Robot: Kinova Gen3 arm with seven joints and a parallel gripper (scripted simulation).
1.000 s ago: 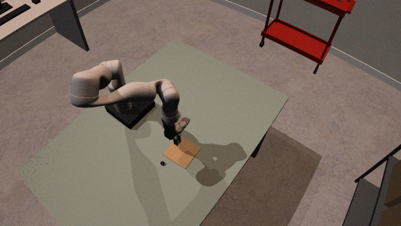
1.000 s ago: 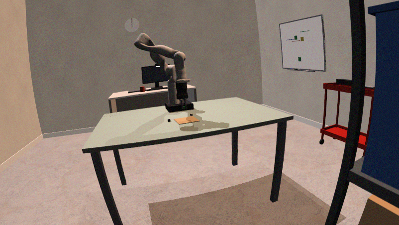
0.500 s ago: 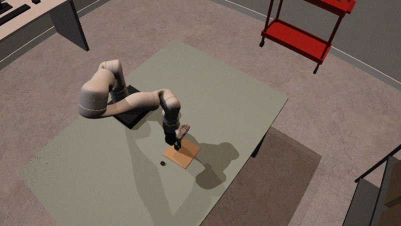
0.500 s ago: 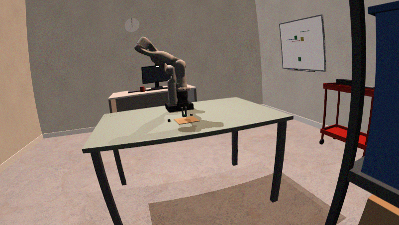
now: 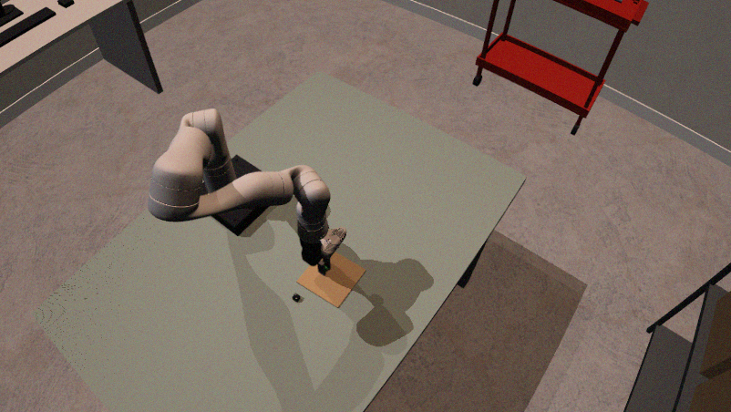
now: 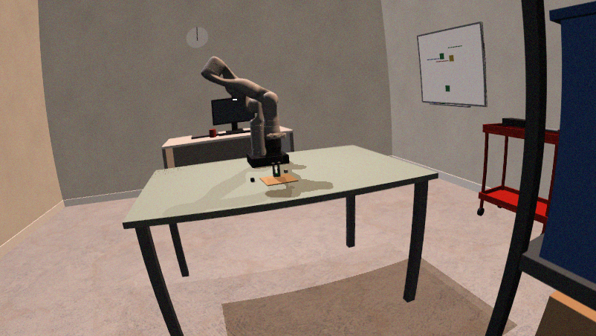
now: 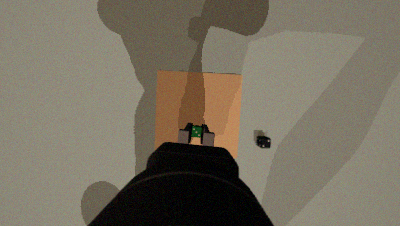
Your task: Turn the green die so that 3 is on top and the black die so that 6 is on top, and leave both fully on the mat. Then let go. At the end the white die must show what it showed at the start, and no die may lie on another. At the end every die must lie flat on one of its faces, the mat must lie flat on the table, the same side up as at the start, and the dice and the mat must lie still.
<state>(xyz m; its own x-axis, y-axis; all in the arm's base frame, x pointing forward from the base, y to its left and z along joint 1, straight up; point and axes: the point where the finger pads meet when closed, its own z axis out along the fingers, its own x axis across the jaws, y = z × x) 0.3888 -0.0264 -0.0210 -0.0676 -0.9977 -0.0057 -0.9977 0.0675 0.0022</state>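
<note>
The gripper (image 5: 324, 269) (image 6: 276, 174) (image 7: 196, 133) is shut on the green die (image 7: 196, 131), low over the orange mat (image 5: 338, 294) (image 6: 280, 181) (image 7: 220, 95), near its robot-side part. Whether the die touches the mat I cannot tell. White pips show on its face towards the wrist camera; their number is not clear. The black die (image 5: 296, 297) (image 6: 252, 180) (image 7: 264, 142) lies on the table beside the mat, off it; its top number is too small to read. The white die (image 6: 285, 171) is small and greyish behind the mat, hidden in the other views.
The green-grey table (image 5: 399, 153) (image 6: 200, 187) bears the arm's black base (image 5: 238, 220) (image 6: 267, 160) behind the mat. The table's long front edge lies beyond the mat. The arm's shadows cross the mat and table. A red cart (image 5: 542, 77) (image 6: 510, 198) stands away from the table.
</note>
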